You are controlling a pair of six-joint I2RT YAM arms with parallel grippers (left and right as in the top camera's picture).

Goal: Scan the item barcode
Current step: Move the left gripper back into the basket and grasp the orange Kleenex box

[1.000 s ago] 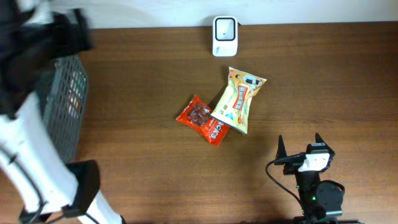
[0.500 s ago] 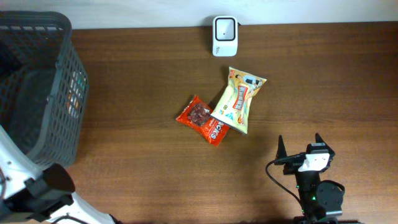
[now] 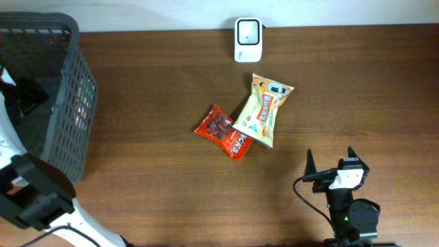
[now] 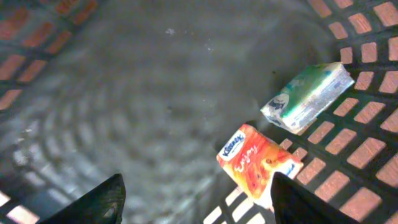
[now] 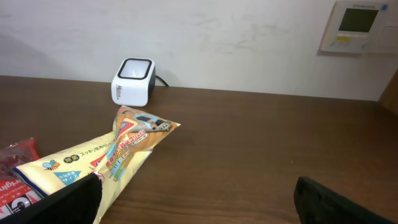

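Overhead: fixed, looking straight down on the table (image 3: 151, 89) from far off; a strip of wall runs along the top edge.
Left wrist: close, pointing down inside the basket (image 3: 72, 110); the solid floor and mesh sides fill the frame.
Right wrist: low, near the tabletop, facing the back wall; scanner (image 5: 133, 81) upper left, yellow pack (image 5: 118, 152) lower left.
Shared: overhead and right wrist both show the scanner and yellow pack; overhead and left wrist share the basket and the packs in it.

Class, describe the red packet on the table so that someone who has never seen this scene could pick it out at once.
Start at the wooden table and find the white scanner at its far edge. Just in front of it, mid-table, two snack packs lie overlapping. The red packet is the smaller, left one, its right edge tucked under the long yellow bag.
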